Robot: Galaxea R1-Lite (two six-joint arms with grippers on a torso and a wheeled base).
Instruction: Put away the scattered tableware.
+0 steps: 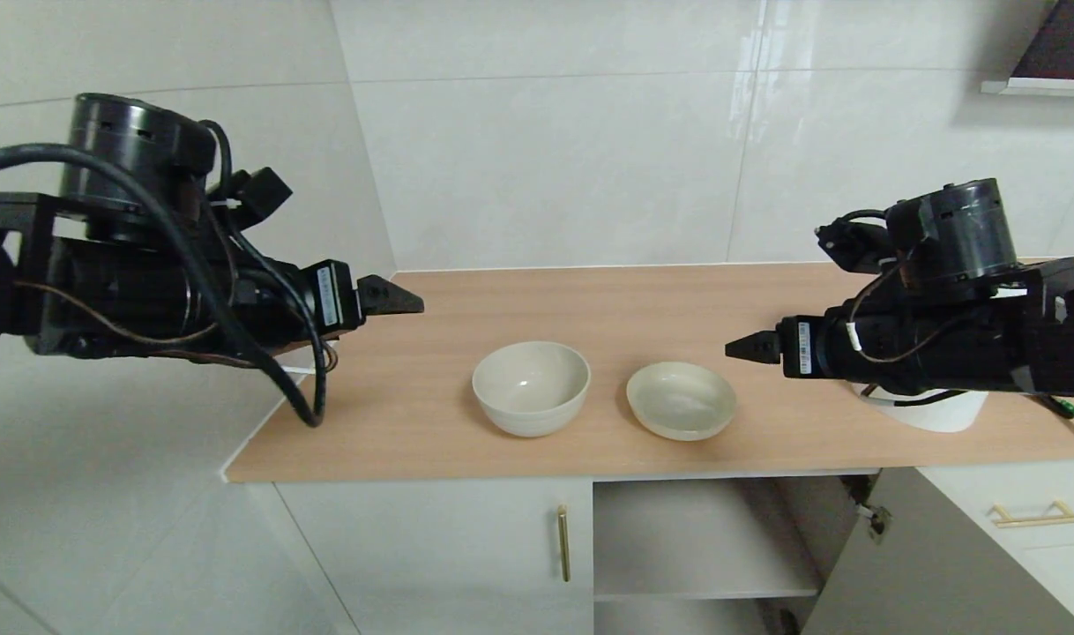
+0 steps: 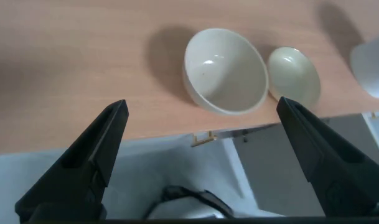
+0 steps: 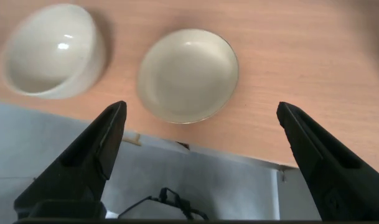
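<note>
Left gripper (image 1: 394, 300) looms at the left edge of the head view, arm stretched level, its tip hanging over the left end of the wooden countertop (image 1: 643, 300). From its own wrist camera the two black fingers (image 2: 89, 162) are spread wide, and nothing sits between them.

Over on the right edge of the frame, the right gripper (image 1: 749, 347) points inward above the counter, level with the dishes. Its fingers (image 3: 83, 162) are splayed just as wide, and it is empty too.

Now the tableware. At the centre of the frame, close to the counter's front edge, stands a deep cream bowl (image 1: 531, 388), upright and empty, with a glint of light inside. Just beside it, toward the right of the frame, lies a shallow cream dish (image 1: 681, 399), also upright and empty. A narrow strip of wood shows between the two, so they are not touching. Neither gripper touches either piece.

Further right, a white vessel (image 1: 929, 413) sits on the counter, mostly hidden behind the right arm, and what kind it is I cannot tell.

Along the bottom of the frame, under the counter, a cabinet compartment (image 1: 696, 538) stands open with a white shelf inside. Its door (image 1: 898, 564) is swung out toward the lower right. Left of the opening, a closed door carries a gold bar handle (image 1: 563, 542).
</note>
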